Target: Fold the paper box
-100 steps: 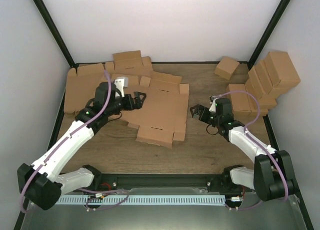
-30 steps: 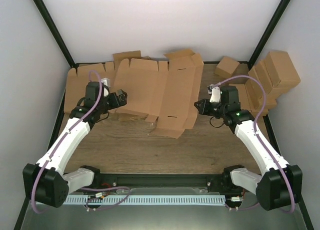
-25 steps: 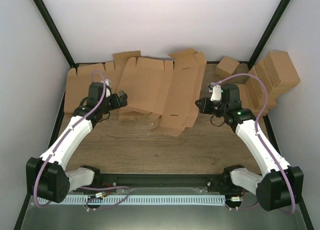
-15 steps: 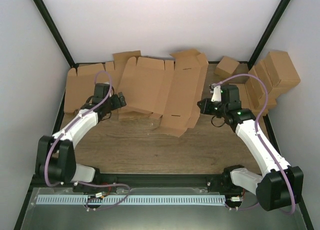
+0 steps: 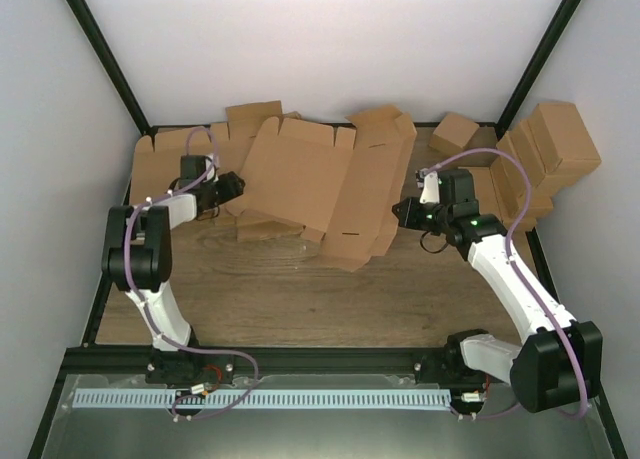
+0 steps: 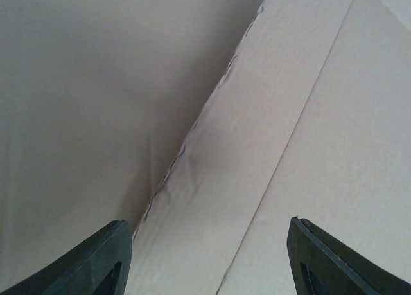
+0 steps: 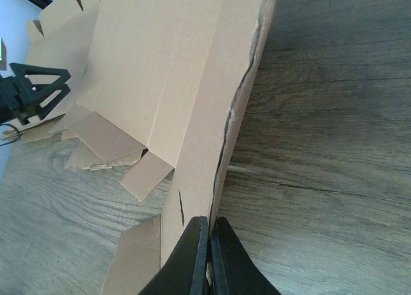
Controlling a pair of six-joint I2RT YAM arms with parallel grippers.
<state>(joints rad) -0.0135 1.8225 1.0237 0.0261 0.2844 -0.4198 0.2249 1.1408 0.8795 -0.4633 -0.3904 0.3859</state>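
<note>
While the right gripper (image 5: 401, 215) pinches the right edge of the box (image 5: 320, 184), tilted at the back of the tabletop (image 5: 300, 299), the left gripper (image 5: 224, 190) stands beside it, jaws wide; next it likely must grasp a left panel to fold.

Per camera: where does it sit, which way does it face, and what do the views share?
Top external: above and behind, facing down at the table; both arms show, bases nearest.
Left wrist: pressed close to the paper box, left pincer fingers spread.
Right wrist: looks along the paper box's edge, right pincer pinching it.
Shared: all three show the paper box.
</note>
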